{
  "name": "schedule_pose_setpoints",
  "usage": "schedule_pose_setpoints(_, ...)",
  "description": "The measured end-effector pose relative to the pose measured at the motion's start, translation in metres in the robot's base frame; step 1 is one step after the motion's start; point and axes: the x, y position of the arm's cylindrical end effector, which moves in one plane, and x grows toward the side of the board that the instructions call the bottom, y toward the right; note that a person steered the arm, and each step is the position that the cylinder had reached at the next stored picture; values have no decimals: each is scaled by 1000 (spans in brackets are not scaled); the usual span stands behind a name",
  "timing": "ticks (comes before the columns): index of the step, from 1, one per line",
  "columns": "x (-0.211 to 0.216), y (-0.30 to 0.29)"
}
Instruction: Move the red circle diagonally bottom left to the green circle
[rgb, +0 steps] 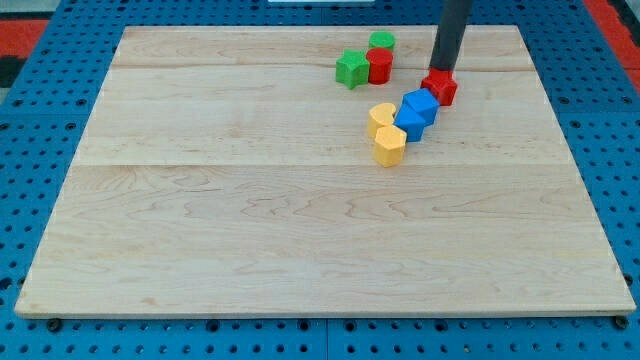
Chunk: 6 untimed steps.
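The red circle stands near the board's top, touching the green circle above it and a green star-shaped block on its left. My tip is at the view's right of the red circle, resting at the top of a second red block. The rod rises from there out of the view's top.
Two blue blocks lie below the second red block. A yellow heart-shaped block and a yellow hexagon block sit to their left. The wooden board lies on a blue pegboard.
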Motion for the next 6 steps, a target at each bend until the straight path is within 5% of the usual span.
schedule_pose_setpoints(3,-1,-63)
schedule_pose_setpoints(4,-56,-97)
schedule_pose_setpoints(5,-70,-55)
schedule_pose_setpoints(6,-40,-63)
